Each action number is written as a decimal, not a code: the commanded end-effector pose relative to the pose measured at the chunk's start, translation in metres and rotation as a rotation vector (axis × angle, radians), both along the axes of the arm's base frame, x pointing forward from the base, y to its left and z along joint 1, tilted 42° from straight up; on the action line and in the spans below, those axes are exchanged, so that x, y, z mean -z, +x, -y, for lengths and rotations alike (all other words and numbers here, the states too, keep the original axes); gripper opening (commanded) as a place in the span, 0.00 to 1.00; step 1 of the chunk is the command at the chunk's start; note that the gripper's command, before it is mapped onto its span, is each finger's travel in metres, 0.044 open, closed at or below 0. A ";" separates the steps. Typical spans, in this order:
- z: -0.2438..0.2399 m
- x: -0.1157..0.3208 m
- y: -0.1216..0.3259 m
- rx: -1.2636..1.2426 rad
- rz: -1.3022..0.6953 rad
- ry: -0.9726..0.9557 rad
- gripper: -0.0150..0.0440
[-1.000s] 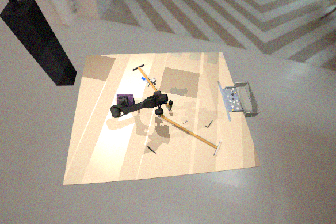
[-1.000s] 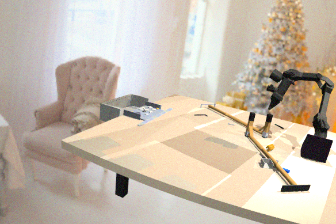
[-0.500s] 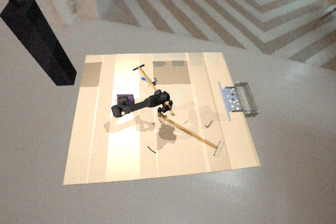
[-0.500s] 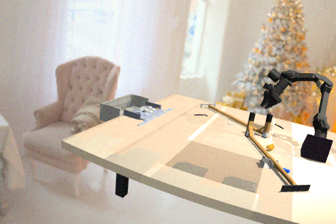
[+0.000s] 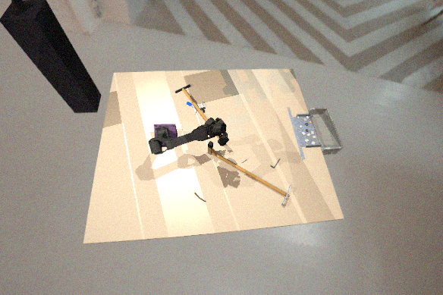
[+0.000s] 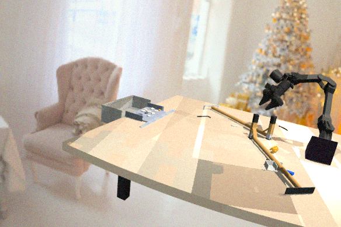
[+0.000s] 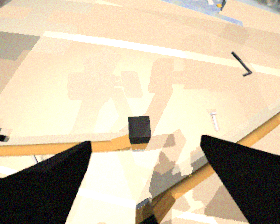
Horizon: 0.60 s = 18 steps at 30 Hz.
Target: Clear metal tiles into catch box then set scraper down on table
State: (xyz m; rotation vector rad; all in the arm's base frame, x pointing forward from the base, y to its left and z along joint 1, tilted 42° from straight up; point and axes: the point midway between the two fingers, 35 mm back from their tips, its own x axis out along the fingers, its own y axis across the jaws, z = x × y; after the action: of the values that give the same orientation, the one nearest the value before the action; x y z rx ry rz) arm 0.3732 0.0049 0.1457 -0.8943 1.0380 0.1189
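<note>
Several small pale and dark tiles (image 5: 308, 133) (image 6: 149, 115) lie on the steel plate (image 5: 295, 131) (image 6: 159, 118). The catch box (image 5: 338, 149) (image 6: 112, 114) adjoins its far end. One long wooden-handled tool (image 5: 193, 101) (image 6: 264, 149) (image 7: 41, 149) has a flat black blade (image 5: 183, 89) (image 6: 299, 190). Another (image 5: 248, 173) (image 6: 233, 118) (image 7: 263, 131) has a thin pale metal head (image 5: 287, 196) (image 6: 211, 107). Both lie on the table with black-topped grips standing up. My gripper (image 6: 263, 107) (image 7: 146, 141) is open and empty, above these grips. The black-bladed tool's grip top (image 7: 139, 129) shows between the fingertips in the wrist view.
A black L-shaped key (image 5: 276, 164) (image 6: 204, 117) (image 7: 241, 64) and a small screw (image 7: 214, 120) lie near the pale-headed tool. A dark curved rod (image 5: 199, 197) lies at the front. A blue piece (image 5: 189, 103) (image 6: 290, 173), small grey box (image 6: 271, 165) and orange item (image 6: 274, 149) lie beside the black-bladed tool.
</note>
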 end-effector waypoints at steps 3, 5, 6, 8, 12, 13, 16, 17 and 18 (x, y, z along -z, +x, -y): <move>0.013 0.017 0.000 -0.004 -0.013 -0.002 1.00; 0.019 0.023 0.000 -0.004 -0.012 -0.003 1.00; 0.021 0.026 -0.001 -0.004 -0.012 -0.003 1.00; 0.024 0.029 -0.002 -0.004 -0.012 -0.003 1.00; 0.025 0.031 -0.001 -0.004 -0.012 -0.003 1.00; 0.025 0.031 -0.001 -0.004 -0.012 -0.003 1.00; 0.026 0.034 0.001 -0.004 -0.012 -0.003 1.00; 0.027 0.035 0.002 -0.004 -0.012 -0.003 1.00; 0.027 0.037 0.003 -0.004 -0.012 -0.003 1.00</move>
State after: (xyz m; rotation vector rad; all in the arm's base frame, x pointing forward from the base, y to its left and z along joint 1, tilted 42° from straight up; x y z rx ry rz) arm 0.3746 -0.0214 0.1151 -0.8982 1.0401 0.1170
